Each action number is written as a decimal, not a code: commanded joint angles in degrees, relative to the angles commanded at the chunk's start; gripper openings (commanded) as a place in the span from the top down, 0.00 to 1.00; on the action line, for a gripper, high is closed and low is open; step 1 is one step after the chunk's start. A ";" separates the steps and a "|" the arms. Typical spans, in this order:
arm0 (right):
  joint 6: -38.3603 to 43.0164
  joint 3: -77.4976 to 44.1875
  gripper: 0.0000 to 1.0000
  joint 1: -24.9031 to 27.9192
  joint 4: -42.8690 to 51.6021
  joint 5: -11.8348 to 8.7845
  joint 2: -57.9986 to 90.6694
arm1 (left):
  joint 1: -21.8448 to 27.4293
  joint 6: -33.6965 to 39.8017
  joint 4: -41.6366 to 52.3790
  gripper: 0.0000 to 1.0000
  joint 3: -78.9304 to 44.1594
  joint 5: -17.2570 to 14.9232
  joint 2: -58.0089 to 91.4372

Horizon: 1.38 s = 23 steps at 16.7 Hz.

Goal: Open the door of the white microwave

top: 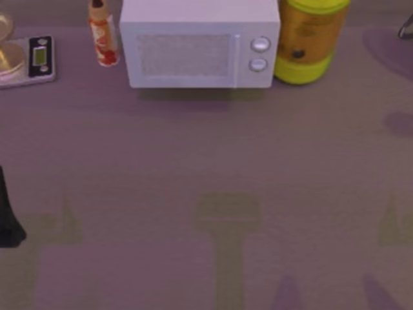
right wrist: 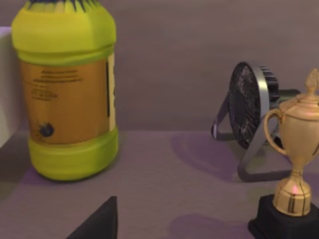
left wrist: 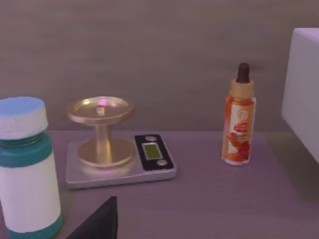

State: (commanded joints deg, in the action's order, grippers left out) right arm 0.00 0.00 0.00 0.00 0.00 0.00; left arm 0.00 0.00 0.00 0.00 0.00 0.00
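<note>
While the flat white door with its grey mesh window (top: 184,55) stays closed on the boxy white microwave (top: 200,13) at the bench's far middle, the left hand (top: 10,219) waits at the near left edge, nearer the door's left side; its opening I cannot tell.

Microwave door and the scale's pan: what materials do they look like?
The door looks like matte white plastic, with a grey speckled mesh window that could be perforated metal or print. The scale's pan looks like polished brass or gold-toned metal, since it shows bright glints.
</note>
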 joint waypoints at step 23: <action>0.00 0.00 0.00 0.00 0.00 0.00 0.00 | 39.32 20.88 2.96 0.00 -72.25 35.18 96.81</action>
State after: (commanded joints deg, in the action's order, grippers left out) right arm 0.00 0.00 0.00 0.00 0.00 0.00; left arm 39.32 20.88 2.96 -72.25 35.18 96.81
